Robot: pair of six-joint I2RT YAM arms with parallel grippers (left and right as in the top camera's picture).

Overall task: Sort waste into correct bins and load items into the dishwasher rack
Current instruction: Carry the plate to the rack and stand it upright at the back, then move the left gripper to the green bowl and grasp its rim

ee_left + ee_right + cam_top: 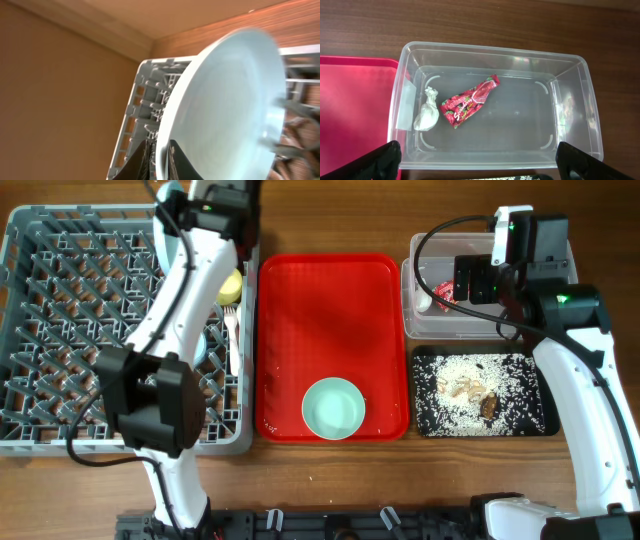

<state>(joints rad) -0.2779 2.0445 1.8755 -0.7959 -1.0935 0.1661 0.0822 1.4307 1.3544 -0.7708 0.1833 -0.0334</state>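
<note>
My left gripper (188,210) is opening at the rim of the light blue plate (225,110), on edge over the far part of the grey dishwasher rack (60,300); the fingers (160,162) are letting go of its edge. A yellow cup (230,285) and a white fork (232,330) sit in the rack's right side. A mint green bowl (333,408) stands on the red tray. My right gripper (482,165) is open and empty above the clear tub (570,100), which holds the red wrapper (470,101) and the white tissue (427,116). Rice-like scraps (470,385) lie in the black tray (420,428).
The flat red serving tray (330,300) lies between the rack and the bins. A light blue piece (200,345), perhaps the bowl, shows in the rack beside my left arm. The clear tub (450,328) stands directly behind the black tray.
</note>
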